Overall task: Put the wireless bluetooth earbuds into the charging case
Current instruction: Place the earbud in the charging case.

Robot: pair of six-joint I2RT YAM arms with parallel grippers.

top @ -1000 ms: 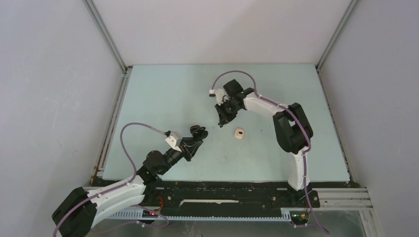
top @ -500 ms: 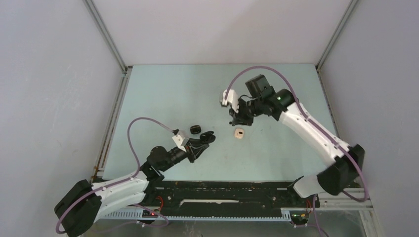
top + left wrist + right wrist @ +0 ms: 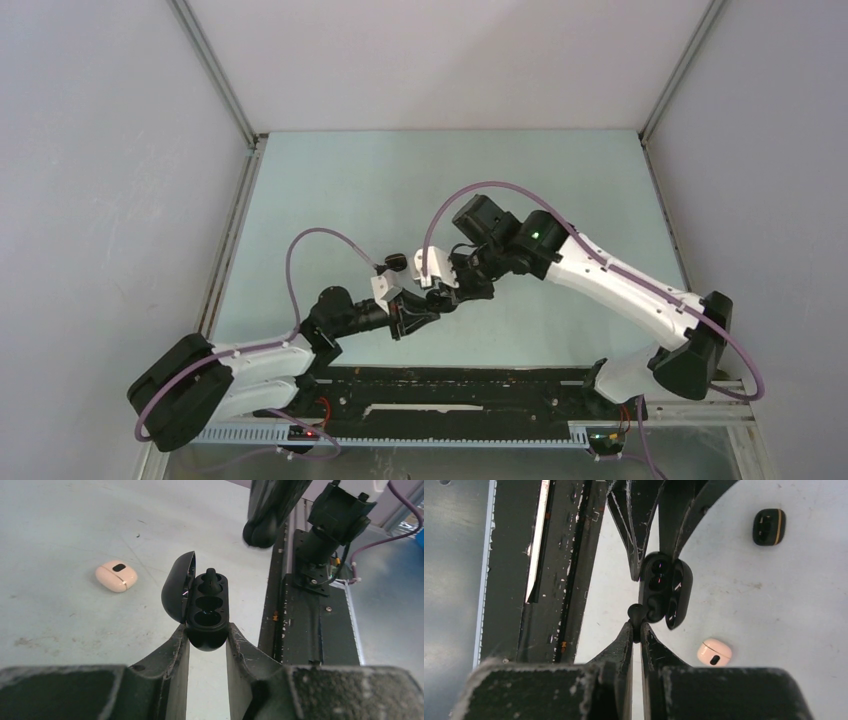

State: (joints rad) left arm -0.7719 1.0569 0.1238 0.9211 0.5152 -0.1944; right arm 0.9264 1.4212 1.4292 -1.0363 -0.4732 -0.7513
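Observation:
My left gripper [image 3: 206,632] is shut on an open black charging case [image 3: 206,611], with the lid [image 3: 176,587] swung to the left. A black earbud [image 3: 211,577] stands in the case's far socket; the nearer socket looks empty. My right gripper [image 3: 638,626] is shut on a second small black earbud [image 3: 637,612], held near the end of the case [image 3: 659,587]. Its blurred fingertips [image 3: 260,527] show just beyond the case. In the top view both grippers meet near the front middle, left gripper [image 3: 428,306] and right gripper [image 3: 450,296].
A closed beige pebble case [image 3: 116,576] lies on the table beside the grippers and also shows in the right wrist view [image 3: 714,652]. A closed black case with a gold stripe [image 3: 768,526] lies farther off [image 3: 395,262]. The black front rail [image 3: 450,385] is close by.
My right arm has swung from the far middle of the table down to my left gripper. My left gripper has carried the open case right and nearer the front.

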